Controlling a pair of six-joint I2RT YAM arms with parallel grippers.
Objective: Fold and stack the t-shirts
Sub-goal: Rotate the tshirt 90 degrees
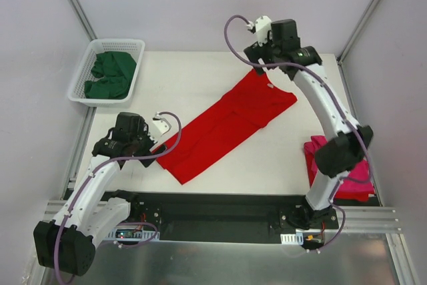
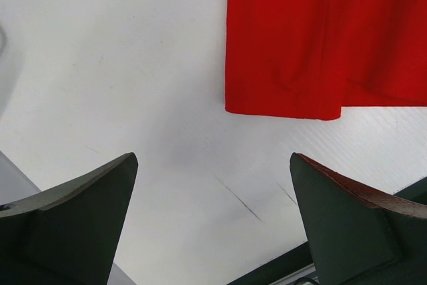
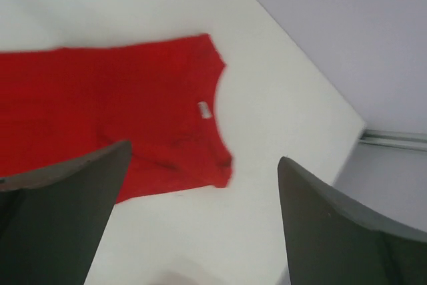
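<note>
A bright red t-shirt (image 1: 230, 125) lies folded into a long strip, running diagonally across the middle of the table. My left gripper (image 1: 148, 146) hovers open just left of its near hem (image 2: 300, 45), with only bare table between the fingers (image 2: 213, 165). My right gripper (image 1: 257, 65) hangs open above the far collar end, and the neckline with its white label (image 3: 205, 109) shows ahead of the spread fingers (image 3: 203, 158). A magenta-pink t-shirt (image 1: 357, 173) lies folded at the near right, partly hidden by the right arm. Dark green t-shirts (image 1: 110, 75) fill the basket.
A white lattice basket (image 1: 79, 77) stands at the far left corner of the table. The black base rail (image 1: 213, 208) runs along the near edge. Grey walls with metal posts enclose the table on three sides.
</note>
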